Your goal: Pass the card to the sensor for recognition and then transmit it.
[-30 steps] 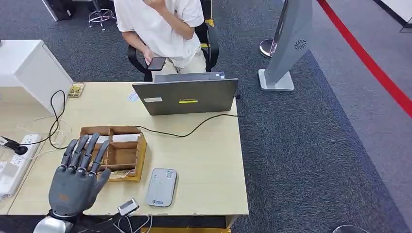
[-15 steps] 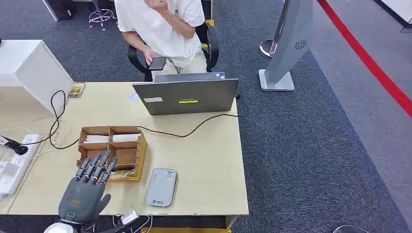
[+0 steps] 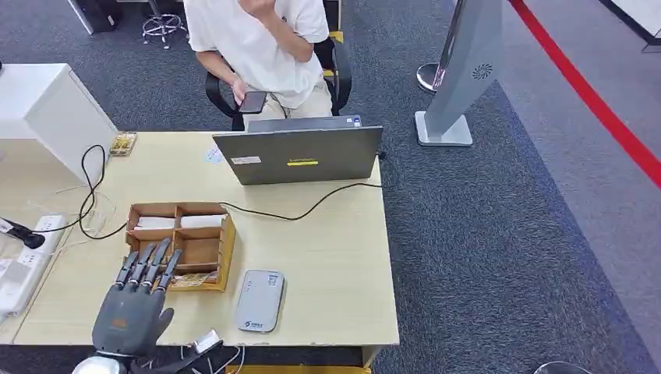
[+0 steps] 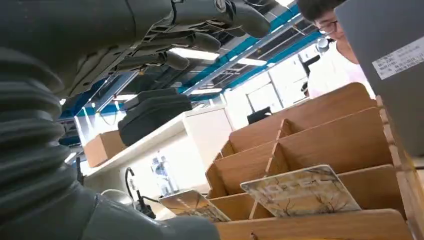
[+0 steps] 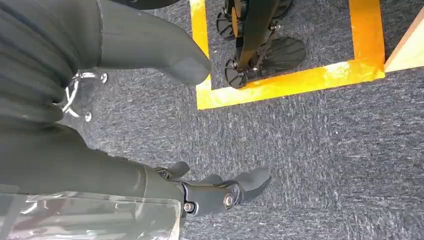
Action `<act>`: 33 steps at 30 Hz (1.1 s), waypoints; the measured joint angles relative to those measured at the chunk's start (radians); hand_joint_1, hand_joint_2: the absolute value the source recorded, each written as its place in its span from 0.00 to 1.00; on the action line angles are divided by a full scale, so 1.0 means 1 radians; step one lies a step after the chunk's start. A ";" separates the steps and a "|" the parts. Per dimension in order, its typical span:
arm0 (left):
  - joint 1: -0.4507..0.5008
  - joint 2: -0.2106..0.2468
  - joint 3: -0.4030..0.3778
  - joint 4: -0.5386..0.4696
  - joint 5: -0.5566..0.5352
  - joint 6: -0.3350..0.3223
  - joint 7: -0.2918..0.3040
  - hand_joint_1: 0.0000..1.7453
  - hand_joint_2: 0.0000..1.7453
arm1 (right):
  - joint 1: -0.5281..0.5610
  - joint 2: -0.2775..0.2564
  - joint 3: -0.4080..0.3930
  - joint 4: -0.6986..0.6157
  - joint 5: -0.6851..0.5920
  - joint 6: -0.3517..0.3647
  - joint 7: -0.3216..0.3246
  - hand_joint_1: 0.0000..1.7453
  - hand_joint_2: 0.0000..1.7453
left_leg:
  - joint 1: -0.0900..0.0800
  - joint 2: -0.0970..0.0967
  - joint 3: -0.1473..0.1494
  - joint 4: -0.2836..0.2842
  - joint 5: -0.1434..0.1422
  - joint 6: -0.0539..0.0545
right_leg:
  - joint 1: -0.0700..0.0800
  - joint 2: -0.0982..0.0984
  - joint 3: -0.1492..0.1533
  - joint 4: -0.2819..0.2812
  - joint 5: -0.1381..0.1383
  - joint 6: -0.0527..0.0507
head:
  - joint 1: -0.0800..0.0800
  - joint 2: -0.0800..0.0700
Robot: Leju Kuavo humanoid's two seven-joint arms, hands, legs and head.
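Observation:
My left hand (image 3: 131, 305) hovers over the table's front left part, fingers stretched flat and apart, tips reaching the near edge of a wooden card box (image 3: 226, 249). It holds nothing. A patterned card (image 3: 191, 279) leans in the box's front slot. In the left wrist view that card (image 4: 300, 192) stands tilted in its slot, a second card (image 4: 192, 205) beside it, and my fingers (image 4: 195, 41) hang apart from both. The grey-white sensor (image 3: 259, 301) lies flat just right of the box. My right hand (image 5: 85, 165) hangs over the carpet, empty, thumb and fingers apart.
A closed-back laptop (image 3: 300, 154) stands at the table's far edge, its black cable (image 3: 312, 209) trailing toward the box. A person (image 3: 261, 47) sits behind it holding a phone. Power strips and cables (image 3: 47, 230) crowd the table's left side. Yellow floor tape (image 5: 280, 82) marks the carpet.
My left hand has drawn back from above the box toward the table's front edge and sunk lower. Over the last half second it has barely moved.

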State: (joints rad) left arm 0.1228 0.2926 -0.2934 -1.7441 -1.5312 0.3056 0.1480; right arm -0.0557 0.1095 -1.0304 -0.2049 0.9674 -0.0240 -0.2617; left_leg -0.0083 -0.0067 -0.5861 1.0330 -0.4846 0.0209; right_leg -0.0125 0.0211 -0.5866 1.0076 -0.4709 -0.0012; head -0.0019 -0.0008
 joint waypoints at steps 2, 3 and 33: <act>-0.001 -0.004 0.000 0.006 0.000 0.000 0.000 0.00 1.00 | 0.000 0.001 0.000 0.000 0.002 0.000 0.000 0.00 1.00 | 0.000 0.000 0.000 0.000 0.000 0.000 | 0.000 0.000 0.000 0.000 0.000 0.000 | 0.000 0.000; -0.002 -0.006 0.000 0.008 0.000 0.000 0.000 0.00 1.00 | 0.000 0.001 0.000 0.000 0.002 0.000 0.000 0.00 1.00 | 0.000 0.000 0.000 0.000 0.000 0.000 | 0.000 0.000 0.000 0.000 0.000 0.000 | 0.000 0.000; -0.166 -0.055 -0.078 0.309 -0.001 0.198 0.124 0.00 1.00 | -0.006 0.008 0.002 0.000 0.066 0.018 0.009 0.00 1.00 | 0.000 0.000 0.000 0.000 0.000 0.000 | 0.000 0.000 0.000 0.000 0.000 0.000 | 0.000 0.000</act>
State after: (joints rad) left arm -0.0435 0.2380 -0.3716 -1.4351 -1.5324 0.5032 0.2720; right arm -0.0618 0.1175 -1.0285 -0.2049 1.0330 -0.0061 -0.2525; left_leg -0.0082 -0.0067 -0.5857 1.0331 -0.4845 0.0209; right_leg -0.0125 0.0211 -0.5863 1.0076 -0.4709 -0.0012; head -0.0019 -0.0008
